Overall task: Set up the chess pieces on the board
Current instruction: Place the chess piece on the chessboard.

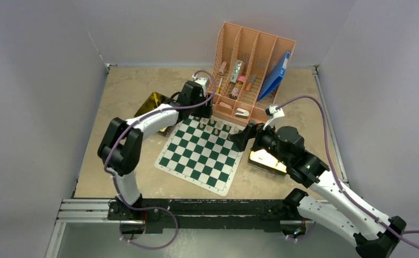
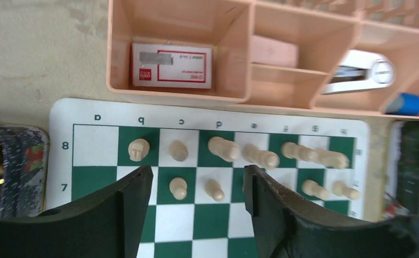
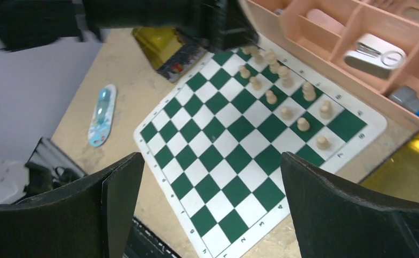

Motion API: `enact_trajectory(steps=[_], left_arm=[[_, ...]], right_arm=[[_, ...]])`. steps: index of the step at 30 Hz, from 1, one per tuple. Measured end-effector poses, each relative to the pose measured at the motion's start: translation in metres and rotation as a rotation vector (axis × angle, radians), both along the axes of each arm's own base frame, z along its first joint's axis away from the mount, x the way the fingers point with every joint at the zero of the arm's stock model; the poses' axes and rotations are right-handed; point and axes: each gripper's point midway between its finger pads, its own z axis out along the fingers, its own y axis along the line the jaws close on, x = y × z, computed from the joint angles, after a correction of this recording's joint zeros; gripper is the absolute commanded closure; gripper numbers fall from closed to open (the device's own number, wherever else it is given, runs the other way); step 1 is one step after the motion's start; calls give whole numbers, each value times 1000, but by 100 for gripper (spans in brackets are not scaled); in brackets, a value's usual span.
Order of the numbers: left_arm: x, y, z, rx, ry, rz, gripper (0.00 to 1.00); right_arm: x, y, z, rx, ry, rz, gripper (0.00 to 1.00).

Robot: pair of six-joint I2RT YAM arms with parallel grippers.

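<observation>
Right gripper (image 3: 211, 161) sat closest to its lens, black fingers spread wide with nothing between them, hanging over the board's right side. Desk (image 1: 127, 91) was a mottled beige top, boxed in by plain pale walls, with a black rail along the near edge. The board (image 1: 196, 161) lay mid-desk, turned a bit. It had dark green and white checks with a white border, and its far edge was just beside a pink organizer (image 1: 250, 70) at the desk's far edge.

Pale tan chess pieces (image 2: 218, 148) stood only on the two far rows, with some squares there bare. Left gripper (image 2: 196, 180) hovered over the far-left part of the board, fingers apart, not pinching anything.

Border letters a to h and the numbers 8 and 7 were readable. The red-and-white box (image 2: 172, 65) in the organizer had print too small to make out. One gold tin (image 1: 151, 105) sat off the board's left edge, and a second tin (image 1: 264, 158) off its right.
</observation>
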Motion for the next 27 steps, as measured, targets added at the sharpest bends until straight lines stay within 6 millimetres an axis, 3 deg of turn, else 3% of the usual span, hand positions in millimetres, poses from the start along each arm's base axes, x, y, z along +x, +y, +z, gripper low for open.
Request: enact_trajectory(steps=[4, 9, 13, 16, 20, 23, 27], left_arm=[[-10, -1, 52, -69, -56, -22, 33], [-36, 3, 138, -183, -171, -66, 31], [-75, 13, 178, -252, -210, -130, 24], [-108, 20, 178, -286, -195, -184, 21], [-151, 32, 144, -295, -104, -230, 20], [-175, 44, 117, -277, -25, -228, 20], [-195, 45, 114, -295, 9, -279, 20]], right_arm=[[10, -9, -10, -5, 50, -100, 1], [25, -14, -27, -13, 124, -209, 3], [42, -19, -52, -85, 213, -319, 20], [51, -26, -66, -126, 260, -404, 31], [63, -47, -77, -137, 311, -536, 43], [78, -77, -84, -116, 357, -668, 47], [93, -119, -96, -73, 416, -850, 52]])
